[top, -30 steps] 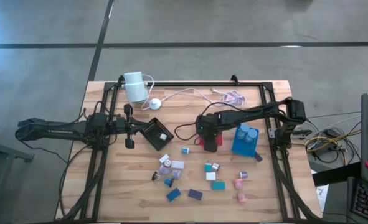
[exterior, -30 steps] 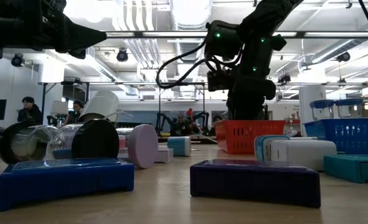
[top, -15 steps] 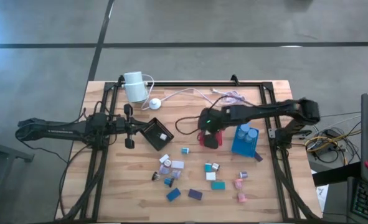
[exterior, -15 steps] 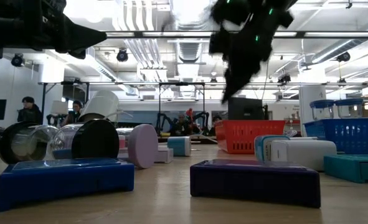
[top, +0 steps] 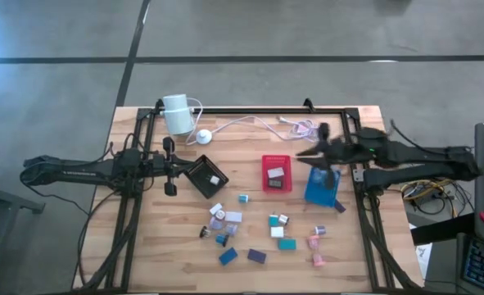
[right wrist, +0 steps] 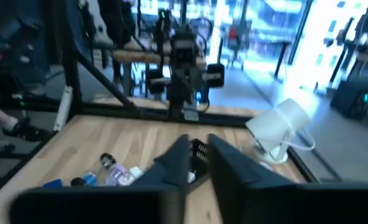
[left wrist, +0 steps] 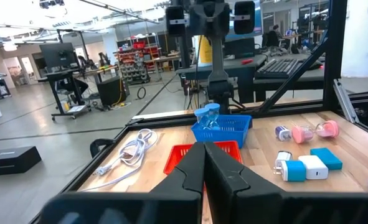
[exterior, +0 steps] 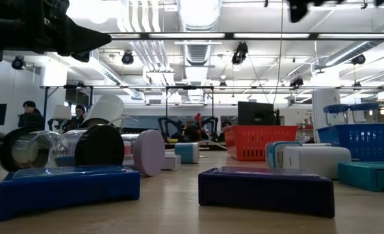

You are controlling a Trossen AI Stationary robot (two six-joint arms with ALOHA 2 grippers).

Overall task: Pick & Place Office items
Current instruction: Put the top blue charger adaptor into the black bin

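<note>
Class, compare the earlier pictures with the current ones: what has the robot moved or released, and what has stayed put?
The right gripper has pulled back from over the red tray toward the table's right edge, uncovering the tray with a pale piece inside. The left gripper stays beside the black tray. The loose office items and blue tray have not shifted.

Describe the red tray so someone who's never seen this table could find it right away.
Start at the wooden table and look to its middle, slightly toward the far edge, just left of the blue basket. The red tray sits there, a small square holding a pale piece. It is the only red container; the black tray lies farther left.
</note>
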